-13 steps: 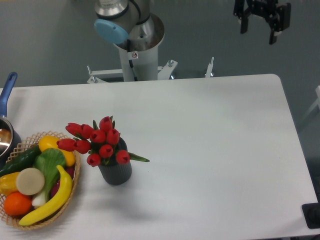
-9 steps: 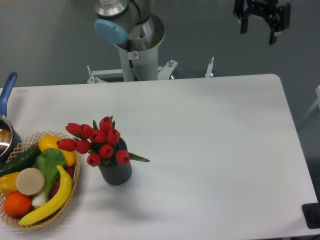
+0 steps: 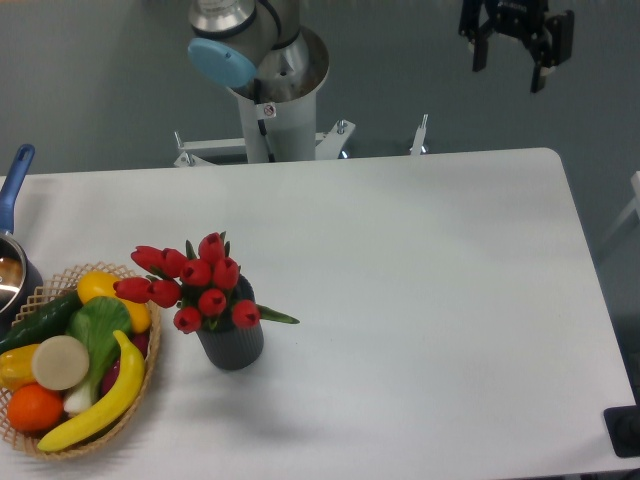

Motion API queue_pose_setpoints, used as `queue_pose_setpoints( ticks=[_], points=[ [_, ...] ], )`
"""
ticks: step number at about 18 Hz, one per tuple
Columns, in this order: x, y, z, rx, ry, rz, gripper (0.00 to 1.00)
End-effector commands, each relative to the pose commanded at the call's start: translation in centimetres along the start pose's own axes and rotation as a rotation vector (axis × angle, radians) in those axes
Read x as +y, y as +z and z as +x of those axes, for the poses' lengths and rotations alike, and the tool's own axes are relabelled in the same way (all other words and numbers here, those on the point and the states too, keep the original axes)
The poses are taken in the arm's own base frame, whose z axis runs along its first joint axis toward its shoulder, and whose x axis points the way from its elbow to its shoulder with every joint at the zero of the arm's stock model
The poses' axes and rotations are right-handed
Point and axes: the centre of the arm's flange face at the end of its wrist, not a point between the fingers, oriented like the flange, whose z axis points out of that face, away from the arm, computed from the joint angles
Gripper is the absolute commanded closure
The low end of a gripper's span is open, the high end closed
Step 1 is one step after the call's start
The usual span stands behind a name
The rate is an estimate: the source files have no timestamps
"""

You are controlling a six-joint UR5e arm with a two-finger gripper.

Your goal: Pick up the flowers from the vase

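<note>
You can see the gripper (image 3: 509,66) high at the top right, above the far edge of the table (image 3: 430,280), with its two fingers spread apart and nothing between them. It is well apart from the flowers (image 3: 192,280). The flowers stand in the vase (image 3: 232,343) on the left part of the table, red buds leaning a little to the left. Just beside the vase, on its left, is a basket (image 3: 148,385) with fruit and vegetables.
</note>
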Motion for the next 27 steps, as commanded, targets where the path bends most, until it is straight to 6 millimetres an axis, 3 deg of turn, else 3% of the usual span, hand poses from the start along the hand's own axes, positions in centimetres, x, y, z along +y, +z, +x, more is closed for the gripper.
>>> queue_pose_setpoints(
  ticks=[3,8,11,18,27],
  points=[
    [-0.8,1.7,0.6,0.001,-0.129,0.103,0.0],
    [-5.7,5.4,2.1,-0.026,-0.229,0.154,0.0],
    [-7.1,7.3,2.2,-0.002,-0.295,0.166,0.0],
    [-11.3,10.8,3.3,0.088,-0.248,0.218,0.0],
    [-15.8,15.0,5.3,0.153,-0.186,0.52,0.0]
  ],
)
